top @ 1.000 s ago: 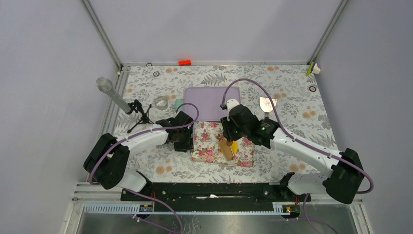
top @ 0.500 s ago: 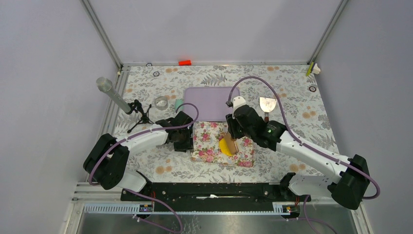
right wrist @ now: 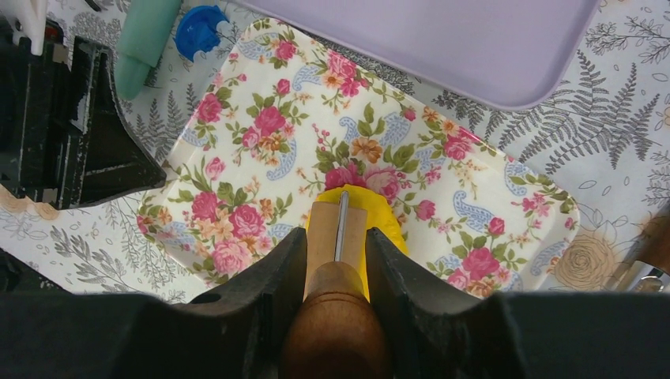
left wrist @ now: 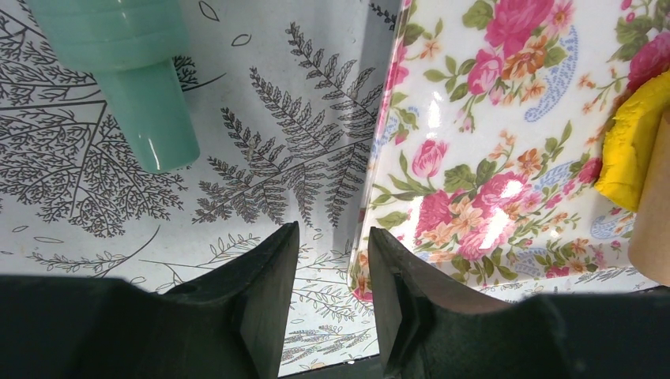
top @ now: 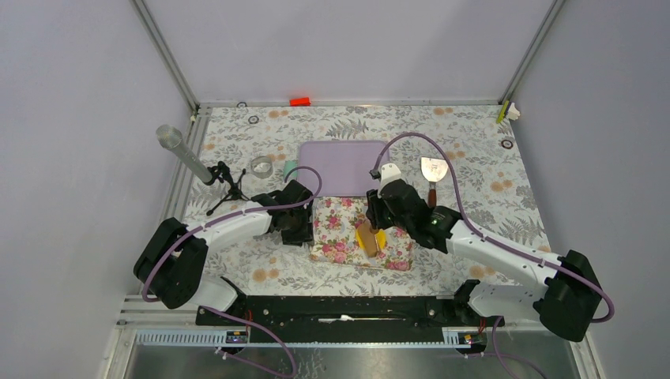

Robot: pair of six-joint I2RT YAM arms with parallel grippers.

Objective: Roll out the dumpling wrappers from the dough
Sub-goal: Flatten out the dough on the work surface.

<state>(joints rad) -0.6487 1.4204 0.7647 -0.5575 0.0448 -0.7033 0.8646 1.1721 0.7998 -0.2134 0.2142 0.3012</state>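
The yellow dough [top: 381, 238] lies as one lump on the floral tray [top: 336, 229]. My right gripper [top: 374, 223] is shut on the wooden handle of a small roller [top: 365, 237] that rests on the dough. The right wrist view shows the roller [right wrist: 336, 229] between the jaws [right wrist: 336, 245], with dough [right wrist: 382, 219] showing beside and beyond it. My left gripper [top: 299, 226] is open at the tray's left edge; in its wrist view [left wrist: 332, 237] the tray rim [left wrist: 371, 237] lies between the fingers. The dough [left wrist: 632, 150] shows there at the right. No dumpling wrappers are in view.
A lilac tray [top: 340, 162] lies behind the floral one. A teal bottle-like thing [left wrist: 150, 95] and a blue cap [right wrist: 201, 28] lie by the floral tray's far left corner. A metal scraper [top: 433, 170] lies at the right. A clear ring [top: 261, 166] and a tripod [top: 225, 185] stand at the left.
The right gripper has pushed the roller to the right across the dough and drawn it back left. The left gripper has not moved.
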